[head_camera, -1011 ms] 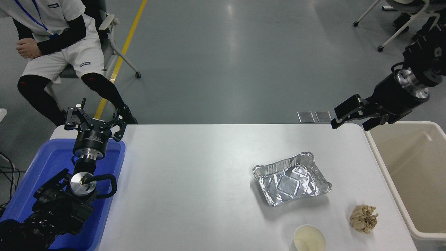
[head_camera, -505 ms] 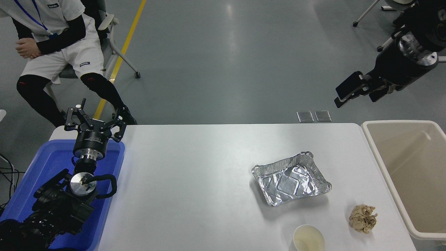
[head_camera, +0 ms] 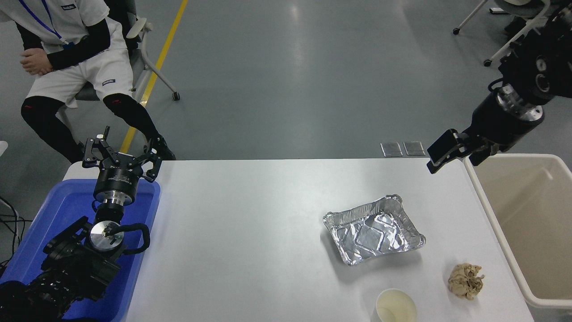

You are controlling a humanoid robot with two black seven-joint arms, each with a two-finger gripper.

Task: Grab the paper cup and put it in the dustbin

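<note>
Fingers spread wide on left gripper (head_camera: 120, 157), parked over blue tub (head_camera: 53, 223) at counter's (head_camera: 250, 232) left end. Foil tray (head_camera: 373, 229) right of centre. Paper cup (head_camera: 396, 306) upright at near edge, untouched; tan paper ball (head_camera: 465, 280) just right of it. Right gripper (head_camera: 451, 154) hovers above far right corner beside dustbin (head_camera: 527, 214), fingers parted, holding nothing.
</note>
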